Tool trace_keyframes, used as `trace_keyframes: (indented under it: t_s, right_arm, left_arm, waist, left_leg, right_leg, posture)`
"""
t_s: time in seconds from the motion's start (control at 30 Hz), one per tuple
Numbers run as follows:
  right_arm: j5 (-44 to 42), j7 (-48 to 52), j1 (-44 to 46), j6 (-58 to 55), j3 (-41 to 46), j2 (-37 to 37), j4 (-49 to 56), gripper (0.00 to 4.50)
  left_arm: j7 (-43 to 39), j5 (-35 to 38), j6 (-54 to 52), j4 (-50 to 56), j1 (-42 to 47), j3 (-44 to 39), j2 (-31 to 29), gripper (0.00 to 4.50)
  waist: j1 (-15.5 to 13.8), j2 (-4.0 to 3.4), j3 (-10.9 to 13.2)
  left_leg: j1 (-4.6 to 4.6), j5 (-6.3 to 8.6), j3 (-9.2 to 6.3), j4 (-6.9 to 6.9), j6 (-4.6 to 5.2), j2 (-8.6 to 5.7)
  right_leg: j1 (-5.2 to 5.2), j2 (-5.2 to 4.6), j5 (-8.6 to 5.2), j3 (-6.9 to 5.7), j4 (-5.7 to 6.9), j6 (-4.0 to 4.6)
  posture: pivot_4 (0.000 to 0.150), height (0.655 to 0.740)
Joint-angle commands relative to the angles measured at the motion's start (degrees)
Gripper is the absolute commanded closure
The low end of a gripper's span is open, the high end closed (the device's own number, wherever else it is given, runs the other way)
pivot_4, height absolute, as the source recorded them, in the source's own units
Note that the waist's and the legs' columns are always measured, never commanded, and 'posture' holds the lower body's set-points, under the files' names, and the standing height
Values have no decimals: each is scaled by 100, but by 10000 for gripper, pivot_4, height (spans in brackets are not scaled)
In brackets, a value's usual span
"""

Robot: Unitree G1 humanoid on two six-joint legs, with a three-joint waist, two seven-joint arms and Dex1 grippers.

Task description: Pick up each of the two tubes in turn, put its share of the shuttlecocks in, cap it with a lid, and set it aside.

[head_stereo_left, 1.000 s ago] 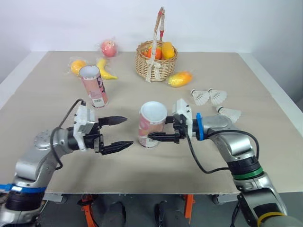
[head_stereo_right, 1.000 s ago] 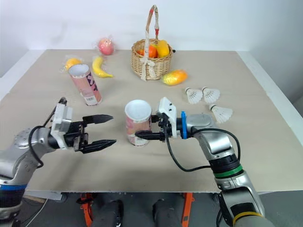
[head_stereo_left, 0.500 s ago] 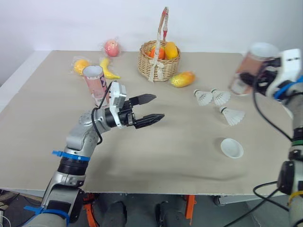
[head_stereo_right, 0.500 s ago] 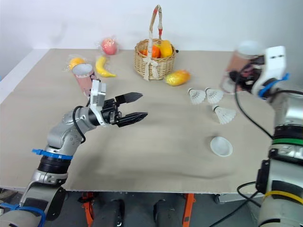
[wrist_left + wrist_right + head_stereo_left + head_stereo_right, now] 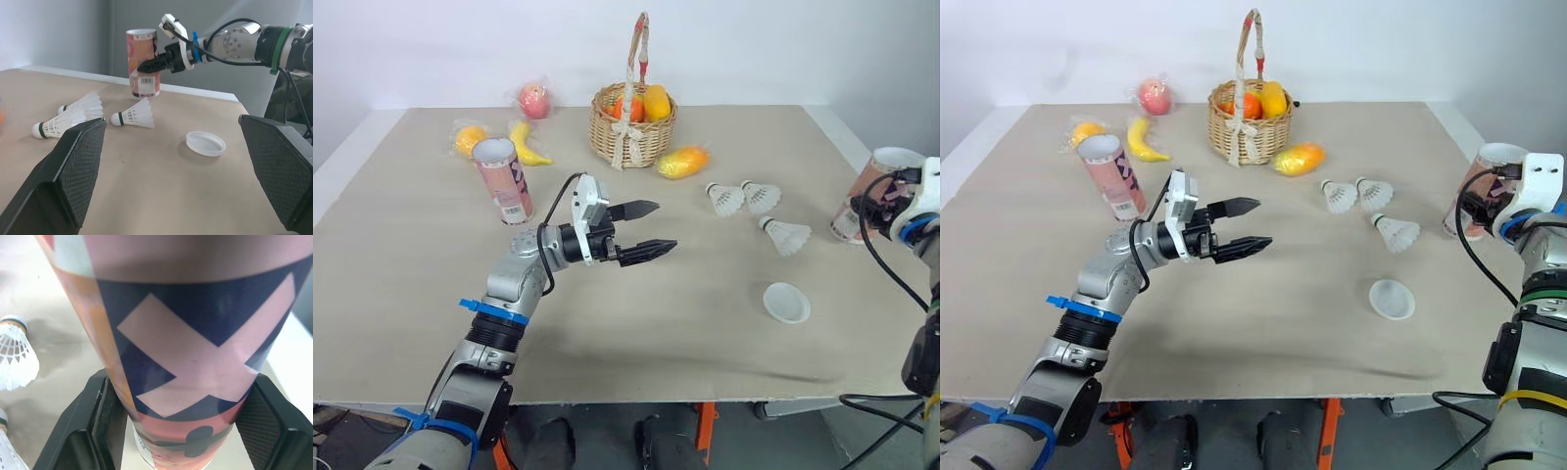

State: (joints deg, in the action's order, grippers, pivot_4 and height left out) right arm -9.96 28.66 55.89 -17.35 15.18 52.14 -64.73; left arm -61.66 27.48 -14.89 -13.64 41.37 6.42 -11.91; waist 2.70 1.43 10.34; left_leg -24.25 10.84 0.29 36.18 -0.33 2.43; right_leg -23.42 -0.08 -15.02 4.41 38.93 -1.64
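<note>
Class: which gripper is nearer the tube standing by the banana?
Left. The left gripper hovers open a little right of that tube; the right gripper grips the other tube far to the right.

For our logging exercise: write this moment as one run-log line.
right tool: shut on tube, far right | left tool: open, empty | shuttlecocks: three loose | lid: loose | second tube: upright

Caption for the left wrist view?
Right gripper grips an upright tube at the table edge, behind three shuttlecocks and a lid.
</note>
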Motion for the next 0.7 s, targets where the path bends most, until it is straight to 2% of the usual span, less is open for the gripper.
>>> trace_keyframes:
  t_s: [0.03,0.1,0.17,0.2,0.23,0.47,0.7]
  right_arm:
    - [-151,-79,-33,41,288,125,-87,14558]
    - [-204,-128,-116,-9,388,123,-185,14558]
    - [-318,-106,-266,-56,546,128,-257,7084]
    - [-375,-53,-334,-69,610,129,-256,6663]
    - [-421,7,-398,-105,657,131,-219,576]
    - [-583,801,-723,-448,660,240,340,576]
    - [-758,1333,-1359,-972,770,459,1324,576]
  left_arm:
    - [-39,25,12,266,-24,-75,-53,0]
    - [-26,41,-8,295,-53,-98,-78,0]
    - [-3,74,-43,351,-91,-117,-81,0]
    - [4,84,-55,376,-108,-120,-82,0]
    - [9,87,-64,403,-128,-118,-82,0]
    - [-2,129,-122,466,-192,-144,-77,0]
    - [-69,221,-234,467,-208,-165,-83,0]
  waist:
    - [0,0,0]
    - [-1,-1,0]
    - [-1,0,0]
    - [-1,0,0]
    - [-5,0,0]
    - [5,-3,-1]
    - [-3,-5,-2]
  left_leg:
    - [0,0,1,0,0,-3]
    - [-1,0,1,0,0,-7]
    - [0,0,0,2,0,-10]
    - [0,0,-1,3,0,-10]
    - [0,0,-7,7,0,-10]
    - [1,-1,-4,17,-1,-24]
    - [-1,-3,-6,17,-3,-32]
  right_leg:
    - [0,-3,-1,1,0,-2]
    - [1,-7,-2,1,0,-5]
    - [4,-10,-3,0,0,-8]
    - [5,-10,-2,0,0,-9]
    - [10,-10,-2,-4,-1,-9]
    - [13,-19,6,5,0,-31]
    - [13,-24,-1,7,0,-56]
  posture:
    - [1500,7400]
    - [1500,7400]
    - [1500,7400]
    - [1500,7400]
    - [1500,7400]
    - [1500,7400]
    - [1500,7400]
